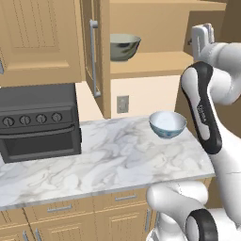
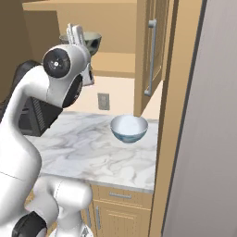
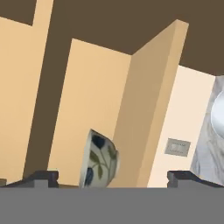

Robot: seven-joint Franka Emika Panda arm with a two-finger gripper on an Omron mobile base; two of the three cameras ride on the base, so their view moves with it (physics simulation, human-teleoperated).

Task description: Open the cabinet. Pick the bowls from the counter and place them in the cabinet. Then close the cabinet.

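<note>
The cabinet (image 1: 101, 56) is seen with its doors swung open, the long silver bar handle (image 1: 94, 59) of the left door being presented edge-on. Inside, on the cabinet shelf (image 1: 150, 63), the olive-grey bowl (image 1: 124, 46) is seated upright, well to the left of the tool (image 1: 203, 34) in the left base view. In the hand view the same bowl (image 3: 99, 159) is shown rolled sideways by the camera tilt, with a leaf pattern on its outer wall, lying between the two fingertips (image 3: 43, 177) and apart from both. The tool is held with its fingers spread wide; nothing is clamped between them. It is positioned at shelf height, in front of the open cabinet, with the bowl beyond it.

The white bowl (image 1: 167, 124) with the pale blue pattern is located below the tool, upright on the bench (image 1: 94, 160), near the bench's rear right corner. In the right base view this bowl (image 2: 129, 128) is seen just in front of the lower edge of the open right door (image 2: 150, 55).

A wall outlet (image 1: 122, 104) is mounted on the wall below the shelf, behind the bench. A black oven (image 1: 38, 122) with a row of knobs is placed at the far left end of the bench, well apart from the tool. Low drawers (image 1: 61, 207) with short horizontal handles are fitted under the bench edge.
</note>
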